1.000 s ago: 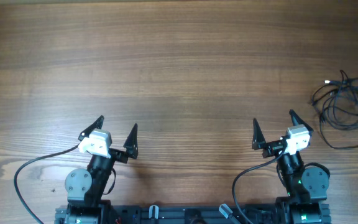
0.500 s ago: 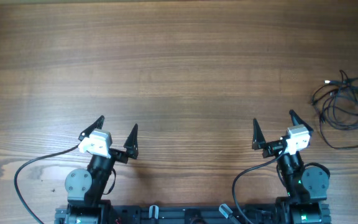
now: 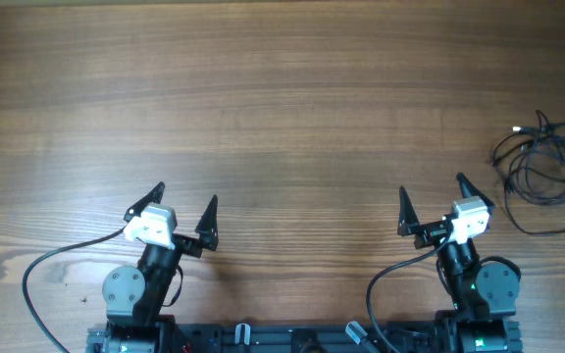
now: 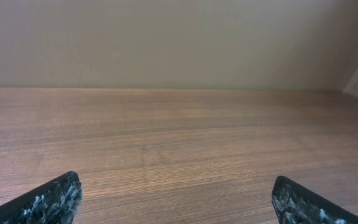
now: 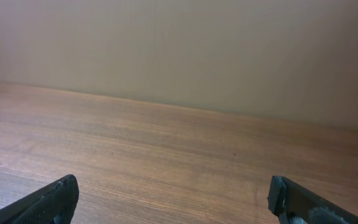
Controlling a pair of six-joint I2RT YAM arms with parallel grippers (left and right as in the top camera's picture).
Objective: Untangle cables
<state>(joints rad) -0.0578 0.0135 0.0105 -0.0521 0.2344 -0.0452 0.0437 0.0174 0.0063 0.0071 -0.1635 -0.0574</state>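
Cables, place: the cables (image 3: 545, 175) lie on the table (image 3: 282, 88) at its far right edge in the overhead view, well apart from both arms and ahead and to the right of the right arm.
Cables, shape: thin black cords in loose, overlapping oval loops, heaped as one flat tangle.
Cables, long axis: the heap is a little longer from the far side to the near side than across; a single wide loop trails off its near end.
Cables, pointing: one small plug end with a pale, silvery tip sticks out at the heap's upper left and points left, toward the middle of the table.
Table: brown wood with long grain lines running left to right, matt and smooth.
Left gripper (image 3: 184, 196): jaws spread wide, holding nothing; its dark, pointed fingers (image 4: 55, 198) have scuffed, speckled tips.
Right gripper (image 3: 432, 188): jaws spread wide, holding nothing, with dark, pointed fingers (image 5: 297, 199).
Arms: black with white wrist housings, at the near edge.
Wall (image 5: 179, 50): plain beige, beyond the table.
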